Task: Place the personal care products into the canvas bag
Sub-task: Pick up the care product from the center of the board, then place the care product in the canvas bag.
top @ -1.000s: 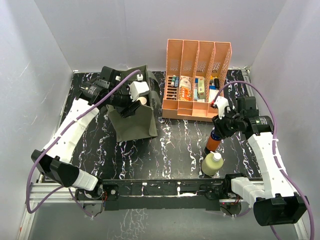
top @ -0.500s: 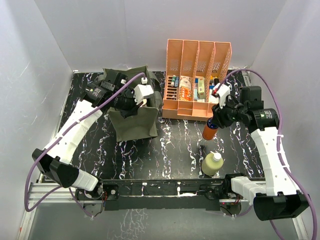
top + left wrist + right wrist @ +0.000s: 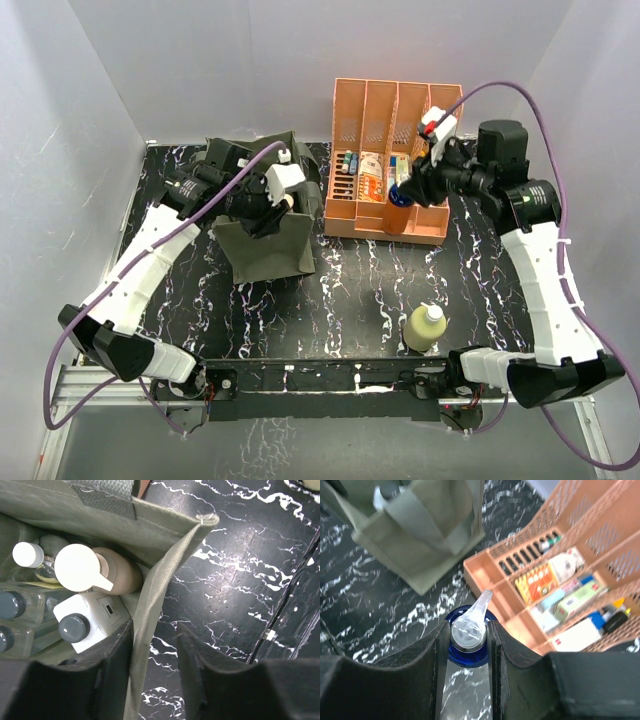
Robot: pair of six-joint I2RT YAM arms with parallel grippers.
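Here, right gripper (image 3: 467,629), clamping orange-blue bottle (image 3: 465,654)

The left arm reached forward, left gripper (image 3: 155,640) pointing down, jaws apart. The right arm stood raised, right gripper (image 3: 466,625) clamping a bottle (image 3: 465,656).
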